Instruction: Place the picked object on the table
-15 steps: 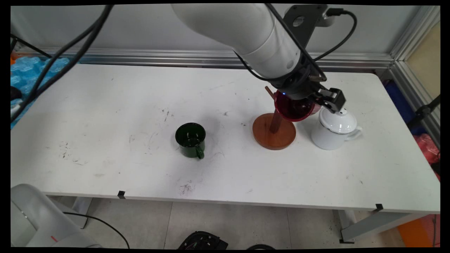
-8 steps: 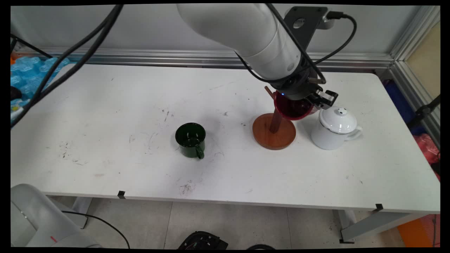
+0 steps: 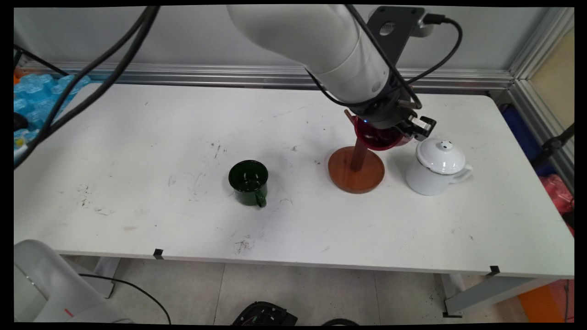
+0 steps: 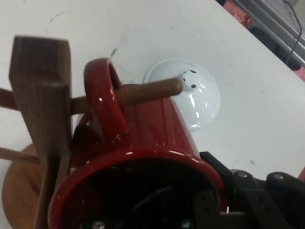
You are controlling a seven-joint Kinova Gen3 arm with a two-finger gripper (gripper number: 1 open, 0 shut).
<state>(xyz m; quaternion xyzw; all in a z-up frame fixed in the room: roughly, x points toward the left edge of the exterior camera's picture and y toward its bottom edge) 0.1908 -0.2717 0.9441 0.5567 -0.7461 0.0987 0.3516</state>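
Nearest the camera, on the front half of the white table [image 3: 137, 215], stands a dark green mug [image 3: 248, 182], upright, mouth open upward, its handle turned toward the near edge. It stands alone, well apart from the other objects.

Farther back and to the right rests a wooden mug stand [image 3: 357, 168], consisting of a round brown base with an upright post [image 4: 40, 90] and side pegs. Just beside the base, on its right and not touching it, stands a white enamel pot [image 3: 434, 168] with a domed lid, a small knob on top and a handle pointing right.

Above the stand's base, against the post, hangs a red mug [image 3: 378, 137]. The hand view shows this mug [image 4: 143, 143] lying on its side with its mouth toward the camera; one horizontal peg [image 4: 147, 90] passes through its handle loop [image 4: 102, 95], and the peg's tip points toward the pot's lid [image 4: 190, 95] below.

The black gripper [image 3: 398, 130], at the end of the white arm descending from the upper left, grips the red mug at its rim: one finger [image 4: 209, 195] lies outside the rim, the other reaches into the dark interior.

Behind the table runs an aluminium rail along a grey wall.
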